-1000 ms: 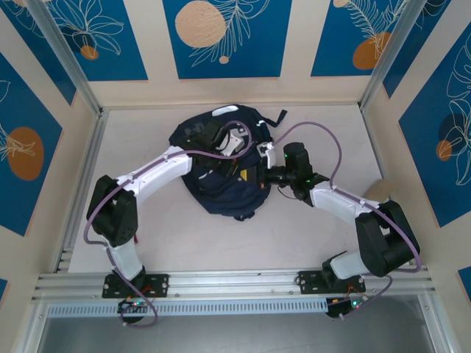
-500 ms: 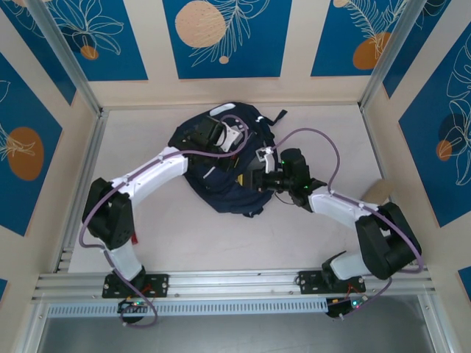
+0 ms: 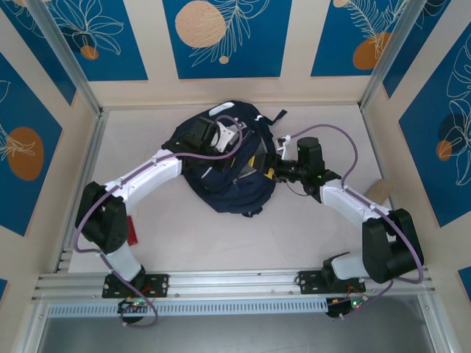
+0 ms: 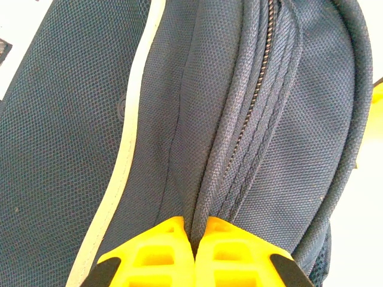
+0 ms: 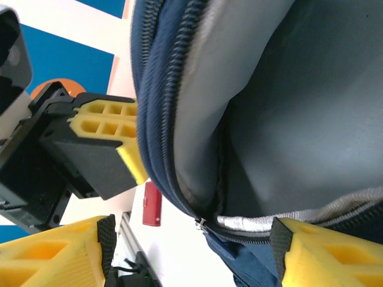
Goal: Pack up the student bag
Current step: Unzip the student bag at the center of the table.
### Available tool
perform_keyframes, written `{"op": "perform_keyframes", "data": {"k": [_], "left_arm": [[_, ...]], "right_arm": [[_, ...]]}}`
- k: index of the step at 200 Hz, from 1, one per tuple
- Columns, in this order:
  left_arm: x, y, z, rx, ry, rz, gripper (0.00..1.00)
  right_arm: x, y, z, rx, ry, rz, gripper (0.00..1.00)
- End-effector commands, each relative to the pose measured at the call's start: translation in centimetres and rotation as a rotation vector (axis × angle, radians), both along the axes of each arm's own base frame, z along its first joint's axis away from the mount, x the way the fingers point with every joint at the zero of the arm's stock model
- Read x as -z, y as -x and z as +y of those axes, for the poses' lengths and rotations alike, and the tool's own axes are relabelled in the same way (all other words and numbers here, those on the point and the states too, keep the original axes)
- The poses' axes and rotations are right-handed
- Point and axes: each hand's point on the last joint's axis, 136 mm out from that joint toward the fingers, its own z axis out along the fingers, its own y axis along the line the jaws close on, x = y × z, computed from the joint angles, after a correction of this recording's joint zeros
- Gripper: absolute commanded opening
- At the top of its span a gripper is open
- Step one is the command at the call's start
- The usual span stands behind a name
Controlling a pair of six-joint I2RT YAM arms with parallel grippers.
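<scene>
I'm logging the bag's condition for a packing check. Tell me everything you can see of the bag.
The bag is dark navy woven fabric with a white stripe, lying slumped on the table. Its main zipper is open, showing grey lining. The left pincer is shut on a fabric fold beside a closed zipper; the open right pincer straddles the opening's rim.

No legible txt or labels; bag (image 3: pixel 228 176) patches too blurry, maybe unmarked.

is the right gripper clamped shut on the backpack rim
No, the right gripper has its yellow fingers wide apart, with the zippered rim of the student bag lying between them.
</scene>
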Motion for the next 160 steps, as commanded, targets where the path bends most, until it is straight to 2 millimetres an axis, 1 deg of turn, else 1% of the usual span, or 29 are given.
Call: {"op": "perform_keyframes", "data": {"k": [1, 34, 42, 67, 83, 89, 113, 137, 160], "left_arm": [[-4.0, 0.0, -0.1, 0.039, 0.079, -0.094, 0.00], [-3.7, 0.7, 0.2, 0.031, 0.083, -0.068, 0.00], [-3.8, 0.9, 0.3, 0.027, 0.090, -0.059, 0.03], [-3.7, 1.3, 0.9, -0.031, 0.101, -0.017, 0.20], [-3.2, 1.6, 2.0, -0.109, 0.091, 0.025, 0.35], [-3.0, 1.8, 2.6, -0.141, 0.084, 0.041, 0.37], [-2.0, 3.7, 4.3, -0.240, 0.094, 0.127, 0.47], [-0.6, 6.1, 5.0, -0.309, 0.146, 0.211, 0.49], [1.3, 7.6, 5.9, -0.382, 0.158, 0.249, 0.51]], "right_arm": [[-2.3, -0.3, 1.3, -0.056, -0.083, 0.016, 0.70], [-2.5, -1.5, 2.8, -0.087, -0.102, 0.024, 0.66], [-2.5, -1.8, 3.3, -0.095, -0.102, 0.026, 0.65], [-2.6, -2.6, 4.9, -0.124, -0.125, 0.036, 0.57], [-3.2, -3.1, 5.9, -0.144, -0.153, 0.034, 0.51], [-3.3, -3.3, 6.3, -0.151, -0.161, 0.035, 0.49], [-4.2, -3.6, 7.5, -0.171, -0.179, 0.023, 0.43], [-4.7, -3.8, 8.4, -0.187, -0.184, 0.015, 0.38], [-4.9, -3.9, 9.1, -0.202, -0.189, 0.017, 0.36]]}}
